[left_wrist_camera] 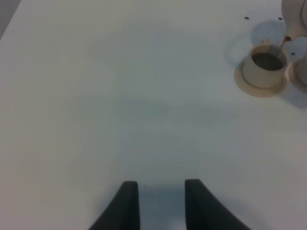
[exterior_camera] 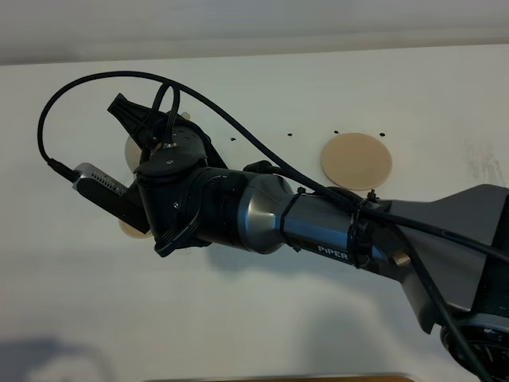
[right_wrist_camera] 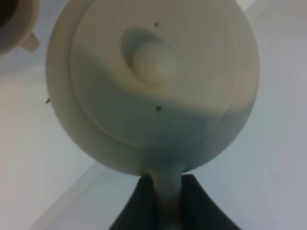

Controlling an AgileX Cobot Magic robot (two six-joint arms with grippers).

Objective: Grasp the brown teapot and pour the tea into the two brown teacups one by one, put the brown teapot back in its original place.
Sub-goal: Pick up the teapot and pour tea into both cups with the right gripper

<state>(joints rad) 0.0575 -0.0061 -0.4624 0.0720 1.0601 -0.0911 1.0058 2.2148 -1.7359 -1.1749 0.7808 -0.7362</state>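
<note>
Filling most of the high view, the right arm is reaching across the white table from the right side toward the left, its black cables looping over its wrist. Its right gripper is clenching the loop handle of the brown teapot; in the right wrist view the two dark fingers are sitting on either side of the pale handle, and the round lid with its knob is filling the picture just beyond them. From overhead the arm is hiding the pot almost entirely, so I cannot tell its tilt from there.

Beside the pot, one brown teacup is standing on its small saucer, dark liquid showing inside it. At its rim a thin brownish streak is showing in the left wrist view, with the pale curve of the teapot just past it at that picture's edge. A second cup and saucer is peeking in right next to the first, mostly cut off. Overhead, only slivers of tan are showing from under the arm's wrist.

Well apart from all this, the left gripper is hanging over bare table, its two dark fingers empty and standing a little apart.

Farther back, the wide flat tan saucer is lying bare near the far side of the table, beyond the arm, with a few small dark holes dotting the table just behind it.
</note>
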